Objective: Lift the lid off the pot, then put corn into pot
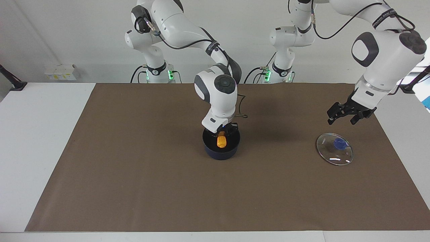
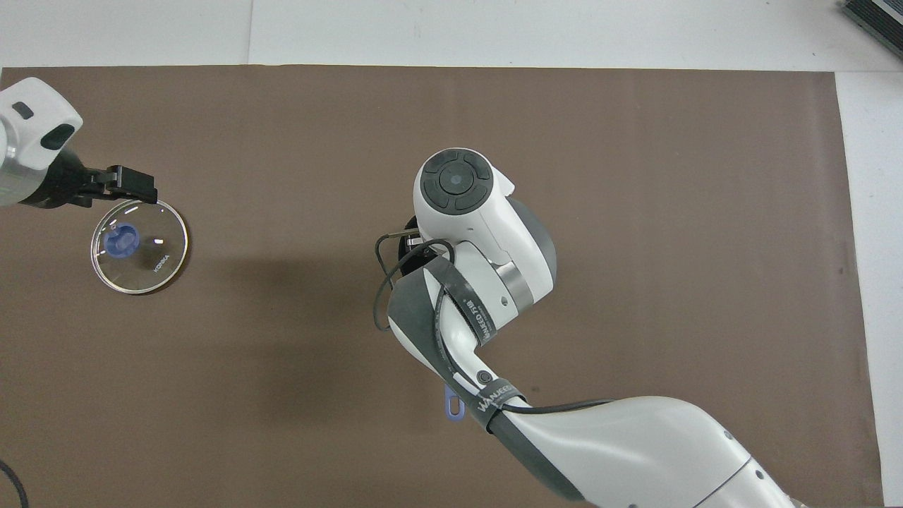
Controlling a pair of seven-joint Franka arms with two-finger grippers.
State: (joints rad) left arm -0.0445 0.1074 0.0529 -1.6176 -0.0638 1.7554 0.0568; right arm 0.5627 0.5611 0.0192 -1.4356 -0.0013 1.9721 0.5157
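The pot's [image 1: 221, 152] blue handle [image 2: 453, 406] points toward the robots, on the brown mat [image 1: 134, 174] mid-table. The right gripper [image 1: 224, 130] reaches down into the pot, its fingertips at the middle of the corn [image 1: 221, 141], which lies inside; whether they pinch it I cannot tell. Toward the left arm's end, the lid [image 1: 332, 155] lies flat on the mat, knob up. The left gripper [image 1: 342, 117], spread wide and empty, hangs over the mat just beside the lid.

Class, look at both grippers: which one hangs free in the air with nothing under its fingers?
The left gripper, raised and open beside the lid. The right gripper is down in the pot at the corn.
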